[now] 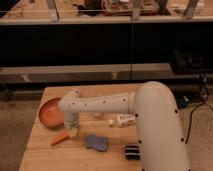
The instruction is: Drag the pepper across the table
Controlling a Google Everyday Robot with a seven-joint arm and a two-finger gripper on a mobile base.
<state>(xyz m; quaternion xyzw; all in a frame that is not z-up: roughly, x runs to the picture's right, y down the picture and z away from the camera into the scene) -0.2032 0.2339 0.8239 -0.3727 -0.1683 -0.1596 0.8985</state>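
The pepper [61, 138] is a slim orange tapered piece lying on the light wooden table [45, 155] at the left, its tip pointing to the front left. My gripper [72, 132] hangs from the white arm [100, 105] and is down at the pepper's right end, touching or nearly touching it. The pepper's stem end is hidden under the gripper.
A round orange bowl [49, 112] sits just behind the pepper. A blue cloth-like object [96, 143] lies to the right of the gripper. A small white bottle [124, 120] lies on its side further right. A small dark object [132, 151] sits near the front.
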